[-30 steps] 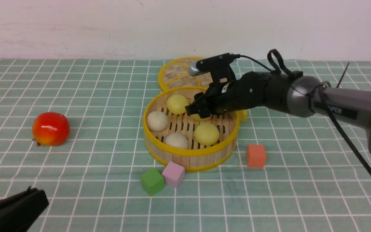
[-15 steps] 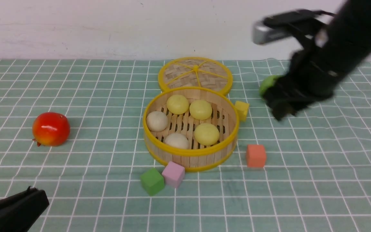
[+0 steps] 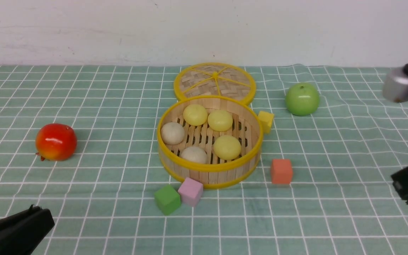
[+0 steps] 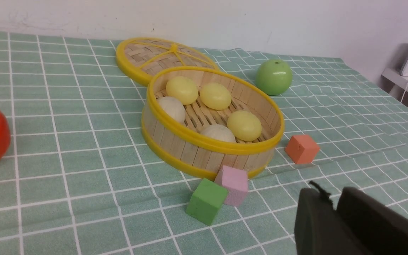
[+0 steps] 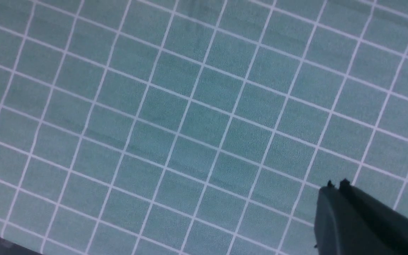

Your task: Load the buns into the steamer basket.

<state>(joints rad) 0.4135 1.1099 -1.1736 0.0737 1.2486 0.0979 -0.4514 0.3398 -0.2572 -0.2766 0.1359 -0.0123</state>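
Five buns counted, all lying inside the steamer basket near the middle of the tabletop: two off-white on the side toward the left edge, three pale yellow on the side toward the far and right edges. None seen outside on the cloth, so judged as done, or very nearly. Right fingers pressed together, holding nothing, hanging over bare cloth near the right edge, well apart from the basket. Left fingers raised at the near left corner, also holding nothing; apart or together, cannot tell from these views. Little left to go wrong, but worth noting. First danger: a low sweep of either arm across the middle, knocking the basket wall and tipping it, or rolling the smooth round buns out over the shallow rim. Second: a needless new reach into the basket, pushing one bun against its neighbour and lifting it out again. Third: taking the green apple, the red fruit or a cube for a bun; pink cube touching the basket wall on the near side, yellow cube just beside it toward the right edge. Lid flat against the far side of the basket, easy to shove when passing over.
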